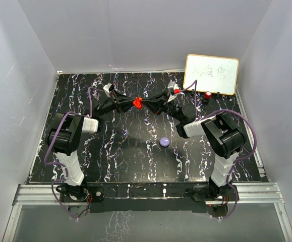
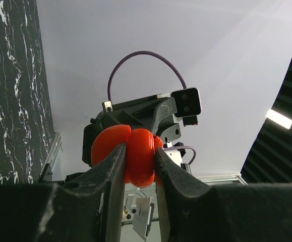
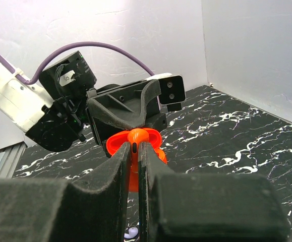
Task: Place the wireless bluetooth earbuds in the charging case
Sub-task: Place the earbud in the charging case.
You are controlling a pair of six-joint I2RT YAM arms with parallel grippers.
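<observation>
A black table (image 1: 110,166) veined with white marbling fills the floor of a booth of plain white walls (image 1: 135,35). An aluminium rail (image 1: 256,189) runs along its 6 o'clock edge, where both arms are bolted. A whiteboard (image 1: 211,73) with handwriting leans at 1 o'clock.

Above the table towards 12 o'clock the two arms meet tip to tip. The left gripper (image 2: 139,151) is clamped on the red charging case (image 2: 110,143), which bulges out on both sides of its fingers. The right gripper (image 3: 134,147) has its fingers almost together, pinching a red earbud (image 3: 135,136) just in front of the case. Only the earbud's rounded head shows; the rest is sunk between the pads.

A purple puck (image 1: 164,142) lies near the table's middle (cut off at the left wrist view's edge). Pale purple specks (image 1: 147,121) around it are too small to identify, as is a small red item (image 1: 208,94) below the whiteboard.
</observation>
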